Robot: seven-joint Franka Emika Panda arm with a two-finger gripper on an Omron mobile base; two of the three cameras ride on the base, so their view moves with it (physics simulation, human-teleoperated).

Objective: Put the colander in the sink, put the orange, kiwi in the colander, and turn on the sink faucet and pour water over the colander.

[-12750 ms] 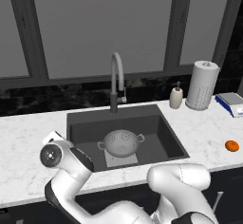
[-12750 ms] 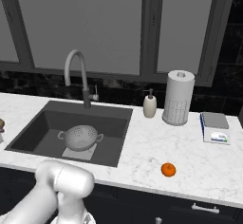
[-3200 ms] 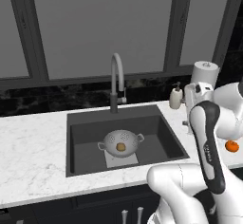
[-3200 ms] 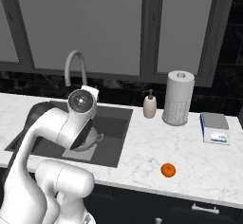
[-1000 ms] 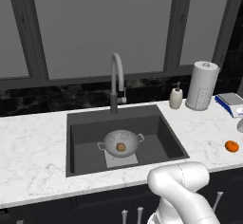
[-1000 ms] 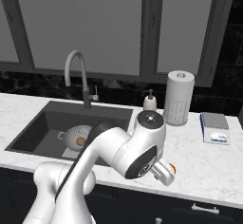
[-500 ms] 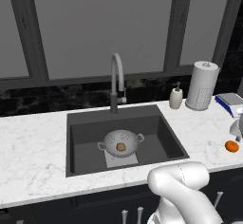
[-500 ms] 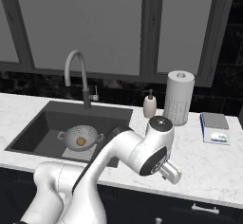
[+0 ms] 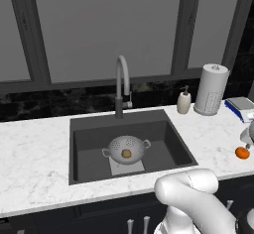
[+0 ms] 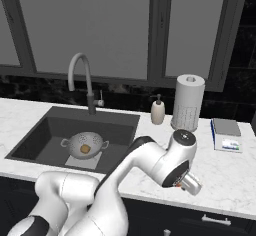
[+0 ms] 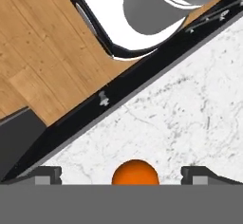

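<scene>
Now for the Orange

Right now my gripper (image 11: 122, 174) is wide apart and has nothing in it. I see the two dark tips at the bottom of the hand view, and the orange (image 11: 135, 172) sits on the bench (image 11: 190, 123) right between them, just ahead of the tips. The tips do not touch it yet, as far as I can tell.

Far off to the side of the gripper, the colander (image 9: 127, 148) sits down in the sink (image 9: 163, 144). A small brown thing lies inside it, and I think that is the kiwi (image 9: 126, 153). The sink faucet (image 9: 122, 85) stands behind the sink, well away from the gripper. I see no water running.

So I think the colander step and the kiwi step are done, and the orange step is the one I am on.

Next, I think I must push the gripper down a bit more so the tips sit on both sides of the orange. Then I squeeze gently. It is round, so it could roll away toward the bench edge close by if I bump it.
</scene>
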